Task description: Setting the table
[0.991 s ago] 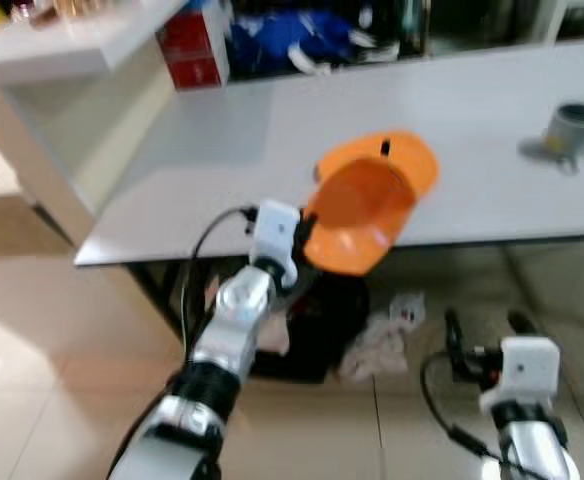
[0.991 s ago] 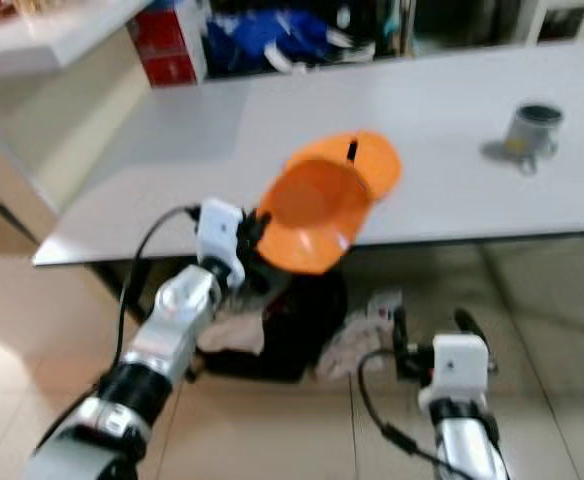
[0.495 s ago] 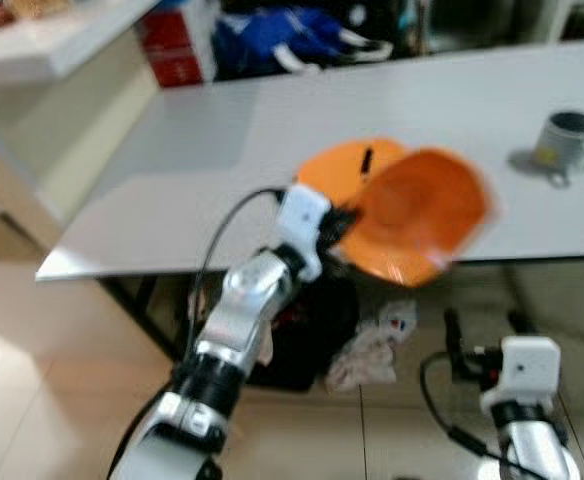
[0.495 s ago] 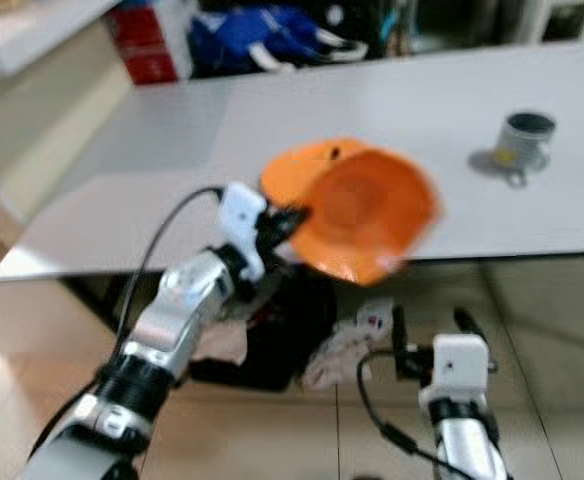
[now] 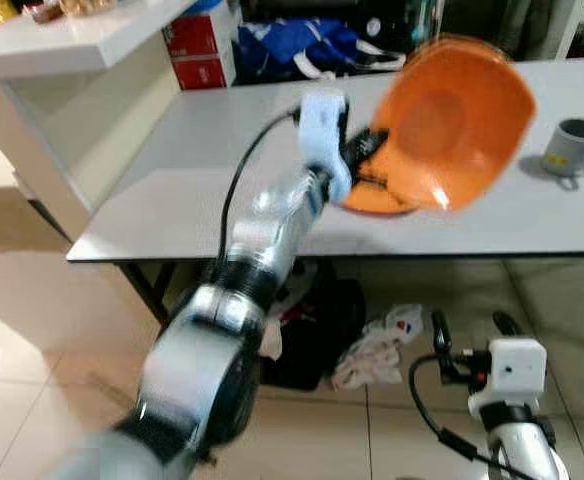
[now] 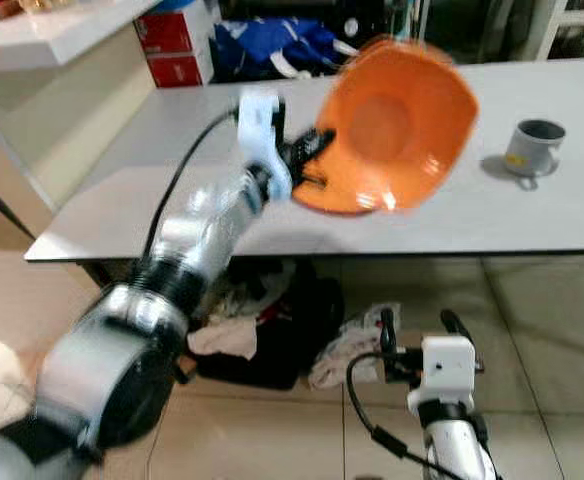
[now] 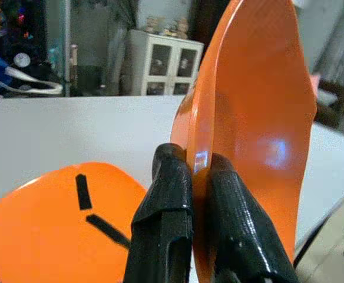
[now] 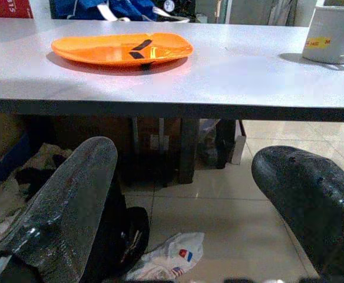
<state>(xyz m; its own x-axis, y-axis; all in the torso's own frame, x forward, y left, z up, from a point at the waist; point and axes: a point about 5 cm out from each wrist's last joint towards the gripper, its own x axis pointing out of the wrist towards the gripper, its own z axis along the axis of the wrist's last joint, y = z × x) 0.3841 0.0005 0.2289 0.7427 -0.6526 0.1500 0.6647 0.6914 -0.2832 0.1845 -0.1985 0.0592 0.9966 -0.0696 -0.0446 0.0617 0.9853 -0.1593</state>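
Note:
My left gripper point(image 5: 370, 150) is shut on the rim of an orange bowl point(image 5: 450, 122), held tilted in the air above the white table point(image 5: 202, 170); the left wrist view shows both black fingers point(image 7: 166, 224) pinching its edge point(image 7: 248, 118). Under and behind it an orange plate point(image 8: 122, 48) with black marks lies flat on the table point(image 7: 48, 230). A grey mug point(image 5: 575, 147) stands at the table's right end. My right gripper point(image 5: 469, 340) hangs open below table height, over the floor.
Under the table lie a dark bag point(image 5: 317, 325) and crumpled cloths point(image 5: 377, 345). A red box point(image 5: 200, 50) and blue fabric point(image 5: 292, 45) sit behind the table's far edge. A white counter point(image 5: 72, 40) stands at the left, with tiled floor around.
My left arm has lifted the orange bowl up and to the right, from the table's near edge to above the plate. The right arm has stayed put.

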